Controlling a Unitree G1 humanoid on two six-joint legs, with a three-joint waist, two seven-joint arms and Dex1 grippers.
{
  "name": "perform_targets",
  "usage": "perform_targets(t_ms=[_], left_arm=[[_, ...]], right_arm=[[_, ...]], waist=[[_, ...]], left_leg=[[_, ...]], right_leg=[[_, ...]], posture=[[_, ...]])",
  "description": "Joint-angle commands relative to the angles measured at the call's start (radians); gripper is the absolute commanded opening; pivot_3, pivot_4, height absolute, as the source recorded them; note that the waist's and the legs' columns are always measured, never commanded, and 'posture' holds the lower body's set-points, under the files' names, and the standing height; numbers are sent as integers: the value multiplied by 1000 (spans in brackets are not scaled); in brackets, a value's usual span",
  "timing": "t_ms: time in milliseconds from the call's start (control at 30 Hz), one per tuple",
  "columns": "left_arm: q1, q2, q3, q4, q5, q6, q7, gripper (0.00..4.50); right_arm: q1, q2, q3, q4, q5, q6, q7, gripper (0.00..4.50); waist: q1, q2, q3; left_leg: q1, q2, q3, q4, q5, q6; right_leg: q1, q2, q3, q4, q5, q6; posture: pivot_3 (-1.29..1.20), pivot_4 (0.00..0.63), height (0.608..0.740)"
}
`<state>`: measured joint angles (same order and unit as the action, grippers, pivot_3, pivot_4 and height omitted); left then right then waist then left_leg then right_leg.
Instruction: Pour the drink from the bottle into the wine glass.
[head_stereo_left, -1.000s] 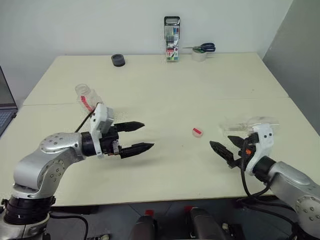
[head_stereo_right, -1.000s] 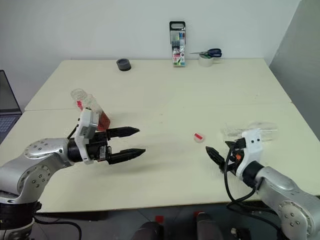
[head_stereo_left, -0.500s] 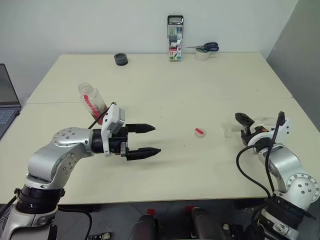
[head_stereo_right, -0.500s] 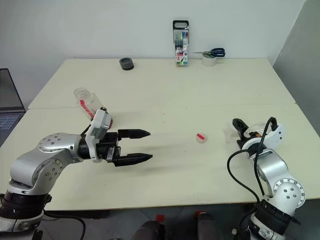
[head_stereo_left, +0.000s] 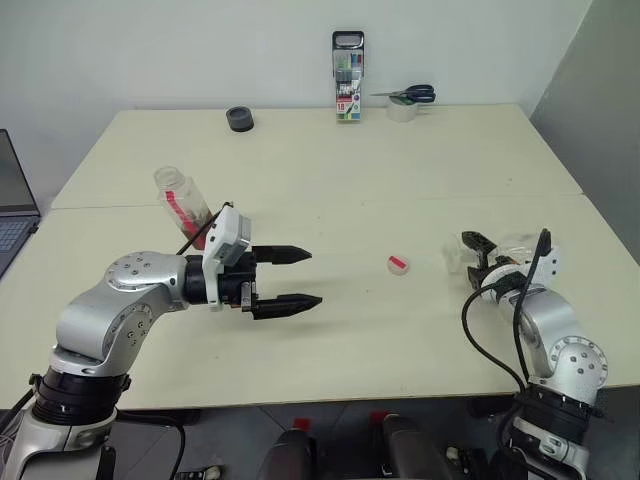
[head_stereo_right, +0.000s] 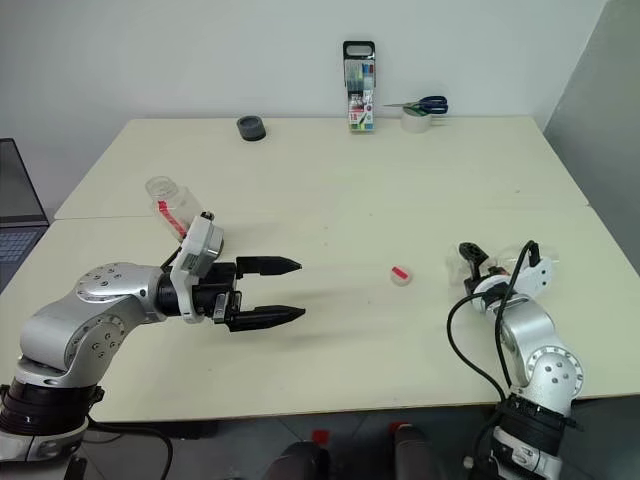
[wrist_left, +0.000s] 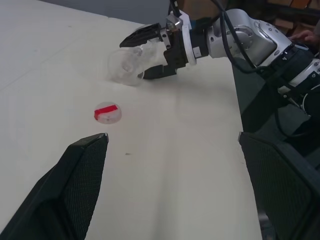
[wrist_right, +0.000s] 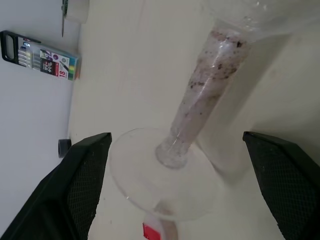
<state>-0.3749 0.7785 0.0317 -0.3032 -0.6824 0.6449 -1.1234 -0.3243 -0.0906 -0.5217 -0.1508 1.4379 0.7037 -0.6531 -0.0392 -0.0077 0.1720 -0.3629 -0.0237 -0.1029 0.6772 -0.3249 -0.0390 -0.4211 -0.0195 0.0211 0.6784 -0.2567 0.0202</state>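
We are at the pick-up step: the wine glass (wrist_left: 129, 64) lies on its side near the bench (head_stereo_left: 330, 170) right edge, and our right hand (wrist_left: 152, 52), fingers spread wide, straddles it without gripping. Next we must close on the stem and stand it upright. Our left hand (head_stereo_left: 290, 277) hovers wide open, holding nothing, just in front of the bottle (head_stereo_left: 182, 203), which is uncapped and upright. Its clear cap with a red strip (head_stereo_left: 397, 264) sits between the hands. The marker pack (head_stereo_left: 346, 62), tape roll (head_stereo_left: 238, 119) and scissors (head_stereo_left: 407, 95) are well clear.
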Motion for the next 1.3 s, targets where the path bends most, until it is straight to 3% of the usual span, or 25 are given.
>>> perform_targets(t_ms=[33, 467, 567, 833, 933, 1133, 1233, 1300], left_arm=[[-23, -4, 0, -13, 0, -11, -1, 4467], [-47, -7, -10, -7, 12, -6, -1, 4467], [-52, -8, -8, -6, 12, -2, 0, 4500], [-51, -13, -7, -11, 11, 3, 6, 4500], [-49, -17, -7, -18, 10, 5, 8, 4500], [-51, -22, -3, -13, 11, 5, 14, 4500], [-51, -24, -7, -15, 10, 3, 15, 4500], [-52, -26, -10, -14, 11, 2, 16, 4500]], right_arm=[[-12, -27, 10, 45, -54, -39, 56, 4500], [-89, -16, 7, 233, -203, -130, 122, 4500], [-84, -17, 1, 242, -223, -141, 107, 3904], [-85, -16, 16, 244, -283, -149, 97, 980], [-90, -60, 69, 237, -365, -144, 156, 299], [-115, -233, 328, 217, -705, -220, 418, 233], [-119, -304, 491, 271, -996, -412, 524, 233], [-110, -308, 531, 321, -1094, -490, 561, 233]], waist=[[0, 0, 0], [-1, -2, -2], [0, -4, -3], [2, -4, -3], [10, -4, -4], [13, -4, -4], [8, -3, -3], [5, -3, -3]], left_leg=[[0, 0, 0, 0, 0, 0], [2, 0, 1, 1, 0, 0], [2, 0, 1, 1, 0, 0], [2, 0, 1, 1, 0, 0], [2, 0, 0, 1, 0, 0], [0, -3, 0, 1, 0, 1], [0, -2, 0, 1, 0, 1], [0, -1, 2, 0, 0, 0]], right_leg=[[0, 0, 0, 0, 0, 0], [2, 0, 0, 0, 0, 0], [2, 0, 0, 0, 0, 0], [2, 0, 0, 0, 0, 0], [2, 0, -1, 0, 0, 0], [2, -1, -2, -1, 0, 0], [1, -1, -1, -1, 0, 0], [0, -1, -1, -1, 0, 0]], posture=[[0, 150, 740], [0, 150, 740], [0, 150, 740], [0, 150, 740], [0, 150, 740], [0, 150, 740], [0, 150, 740], [0, 150, 740]])
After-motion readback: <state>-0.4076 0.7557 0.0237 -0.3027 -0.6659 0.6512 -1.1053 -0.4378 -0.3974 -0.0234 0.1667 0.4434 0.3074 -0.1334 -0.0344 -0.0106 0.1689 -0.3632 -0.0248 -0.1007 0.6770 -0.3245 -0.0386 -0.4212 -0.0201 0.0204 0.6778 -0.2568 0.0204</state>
